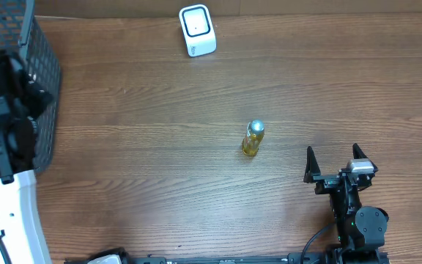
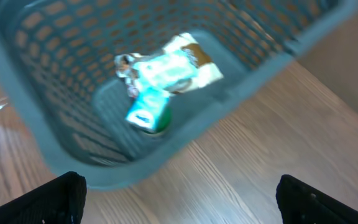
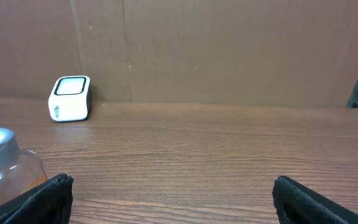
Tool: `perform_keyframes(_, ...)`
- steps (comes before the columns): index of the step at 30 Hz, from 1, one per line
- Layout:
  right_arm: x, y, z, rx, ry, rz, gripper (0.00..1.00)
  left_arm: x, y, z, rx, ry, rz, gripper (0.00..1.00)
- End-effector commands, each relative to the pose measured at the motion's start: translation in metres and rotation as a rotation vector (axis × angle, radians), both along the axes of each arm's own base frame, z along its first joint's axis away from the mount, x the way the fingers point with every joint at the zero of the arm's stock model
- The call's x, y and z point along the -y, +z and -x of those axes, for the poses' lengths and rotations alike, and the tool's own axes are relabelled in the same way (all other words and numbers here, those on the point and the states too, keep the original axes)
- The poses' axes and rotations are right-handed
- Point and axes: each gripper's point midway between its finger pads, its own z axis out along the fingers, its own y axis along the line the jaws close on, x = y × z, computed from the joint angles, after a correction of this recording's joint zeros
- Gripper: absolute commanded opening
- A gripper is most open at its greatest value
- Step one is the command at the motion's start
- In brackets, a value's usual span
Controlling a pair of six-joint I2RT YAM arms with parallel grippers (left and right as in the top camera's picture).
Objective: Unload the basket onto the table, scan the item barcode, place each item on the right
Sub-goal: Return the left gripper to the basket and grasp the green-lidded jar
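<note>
The item, a small bottle [image 1: 253, 139] of yellow liquid with a silver cap, stands upright mid-table; no barcode shows on it. It sits at the left edge of the right wrist view [image 3: 4, 163]. The white scanner [image 1: 197, 29] stands at the far edge [image 3: 71, 98]. My right gripper [image 1: 335, 163] is open and empty on the near right, to the right of the bottle [image 3: 173, 200]. My left gripper [image 2: 179, 205] is open and empty, hovering above the table beside a grey basket [image 2: 55, 124]. In the overhead view its jaws are hidden under the arm.
The mesh basket [image 1: 41, 73] stands at the table's far left and holds a white and teal packet [image 2: 169, 67] and a small teal pack [image 2: 146, 115]. A brown cardboard wall [image 3: 229, 43] backs the table behind the scanner.
</note>
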Motion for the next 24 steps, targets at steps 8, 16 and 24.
perform_keyframes(8, -0.001, -0.003, 0.000, -0.003, 0.006, 0.001, 1.00, -0.075, 0.009, 0.022, 0.077, 0.267, -0.026, 1.00)
perform_keyframes(16, -0.001, -0.004, 0.000, -0.004, 0.006, 0.001, 1.00, -0.100, -0.017, -0.033, -0.059, -0.058, -0.071, 1.00)
perform_keyframes(24, -0.001, -0.004, 0.000, -0.004, 0.006, 0.001, 1.00, -0.129, -0.079, -0.049, -0.152, -0.107, 0.059, 1.00)
